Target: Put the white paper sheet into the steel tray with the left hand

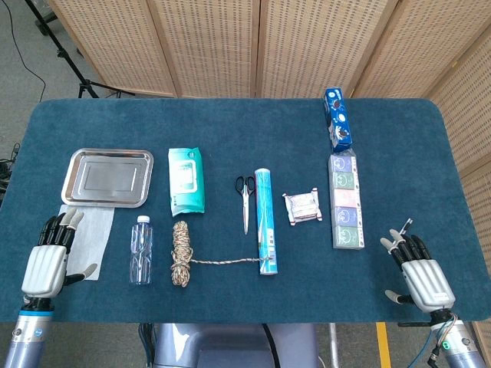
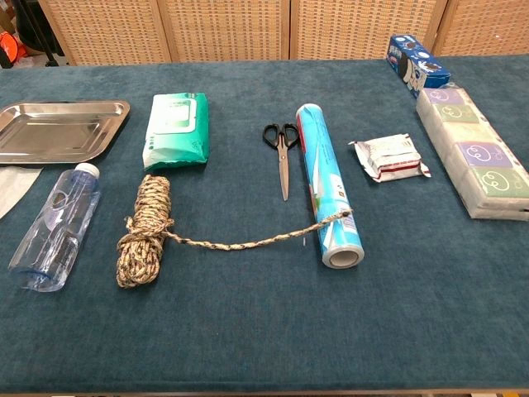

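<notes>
One white paper sheet [image 1: 93, 232] under left hand [image 1: 47, 264] fingers (spread, holding nothing); one steel tray [image 1: 108, 177].

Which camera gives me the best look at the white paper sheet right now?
The head view: the white paper sheet lies flat just below the steel tray, with the left hand at its near edge. The chest view catches only a corner at the frame's left edge.

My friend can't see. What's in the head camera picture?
The left hand hovers over a white paper sheet just below an empty steel tray. A bottle, rope and scissors lie nearby.
</notes>
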